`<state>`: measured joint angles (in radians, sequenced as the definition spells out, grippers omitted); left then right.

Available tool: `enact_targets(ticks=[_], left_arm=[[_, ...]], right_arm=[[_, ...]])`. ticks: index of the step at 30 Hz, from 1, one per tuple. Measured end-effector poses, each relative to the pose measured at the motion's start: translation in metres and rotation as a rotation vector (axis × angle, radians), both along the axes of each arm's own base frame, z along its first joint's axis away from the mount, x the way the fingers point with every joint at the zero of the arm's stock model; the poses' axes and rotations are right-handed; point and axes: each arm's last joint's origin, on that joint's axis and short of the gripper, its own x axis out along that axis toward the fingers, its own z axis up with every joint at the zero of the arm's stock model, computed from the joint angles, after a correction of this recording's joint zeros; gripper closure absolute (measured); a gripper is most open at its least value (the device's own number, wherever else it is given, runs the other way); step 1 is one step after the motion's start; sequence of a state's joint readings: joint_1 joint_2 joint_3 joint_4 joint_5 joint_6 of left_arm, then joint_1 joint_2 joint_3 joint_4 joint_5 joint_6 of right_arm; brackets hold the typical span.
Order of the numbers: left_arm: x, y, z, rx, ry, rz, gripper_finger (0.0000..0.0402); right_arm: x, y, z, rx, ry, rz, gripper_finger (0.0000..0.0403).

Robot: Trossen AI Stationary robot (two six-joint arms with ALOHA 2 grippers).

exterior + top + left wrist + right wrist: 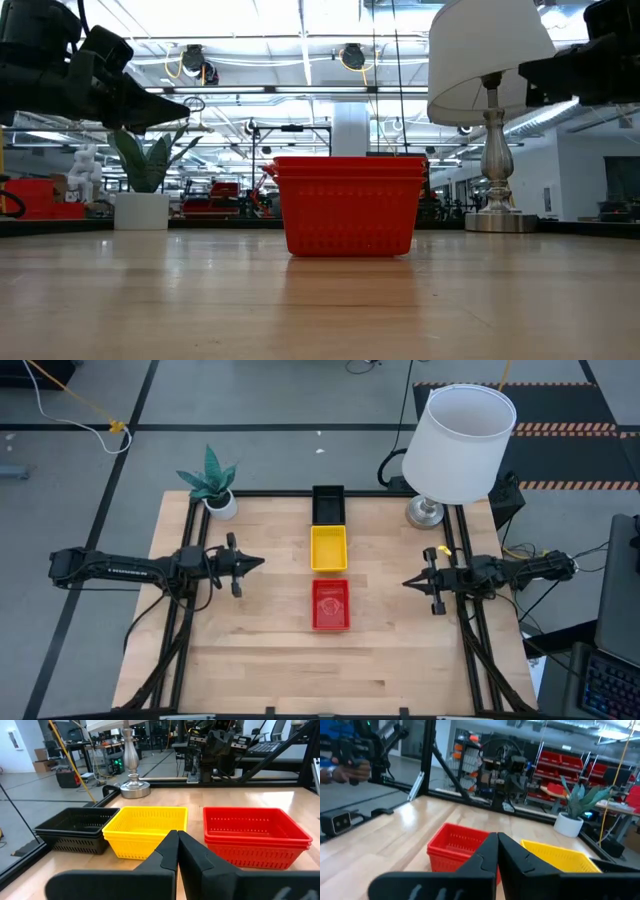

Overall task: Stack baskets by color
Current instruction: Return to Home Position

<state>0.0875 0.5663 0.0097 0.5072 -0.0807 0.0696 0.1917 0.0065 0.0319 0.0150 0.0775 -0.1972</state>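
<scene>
Three stacks of baskets stand in a row down the table's middle: black (328,504) farthest, yellow (329,548) in the middle, red (331,604) nearest, each resting on its base. The wrist views show them too: black (75,829), yellow (145,831), red (252,836), and red (457,847), yellow (560,857). My left gripper (258,563) is shut and hangs above the table left of the row, pointing at it. My right gripper (408,582) is shut, right of the row, also above the table and pointing at it. Neither touches a basket.
A white lampshade on a metal lamp (458,445) stands at the far right corner. A small potted plant (215,485) stands at the far left corner. Bare wood lies near the front edge and on both sides of the row.
</scene>
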Motion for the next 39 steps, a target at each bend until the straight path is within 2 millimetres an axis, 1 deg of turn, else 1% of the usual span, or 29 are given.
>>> enact_targets(ticks=[4, 10, 15, 21, 24, 27, 33, 39], left_arm=[[0.0, 0.0, 0.0, 0.003, 0.001, 0.0, 0.0398], [0.0, 0.0, 0.001, 0.001, -0.011, 0.0, 0.0389], [0.0, 0.0, 0.002, 0.005, -0.02, -0.001, 0.0398], [0.0, 0.0, 0.002, -0.012, -0.021, -0.001, 0.0387], [0.0, 0.0, 0.001, -0.03, -0.015, -0.005, 0.0389], [0.0, -0.001, -0.001, -0.047, 0.003, -0.047, 0.0398], [0.0, -0.007, -0.004, -0.097, 0.029, -0.117, 0.0399], [0.0, -0.012, -0.005, -0.068, 0.051, -0.132, 0.0399]], right_arm=[[0.0, 0.0, 0.0, -0.007, 0.003, -0.001, 0.0403], [0.0, -0.002, -0.001, -0.009, 0.003, -0.006, 0.0403], [0.001, -0.004, 0.0, -0.015, -0.006, -0.005, 0.0403], [0.001, -0.006, 0.0, -0.014, -0.013, -0.023, 0.0403], [0.001, -0.006, 0.0, -0.021, -0.007, -0.03, 0.0403], [0.001, -0.007, 0.0, -0.009, -0.005, -0.031, 0.0403], [0.001, -0.007, 0.001, 0.01, -0.013, -0.031, 0.0403], [0.001, -0.006, 0.001, 0.01, -0.014, -0.03, 0.0403]])
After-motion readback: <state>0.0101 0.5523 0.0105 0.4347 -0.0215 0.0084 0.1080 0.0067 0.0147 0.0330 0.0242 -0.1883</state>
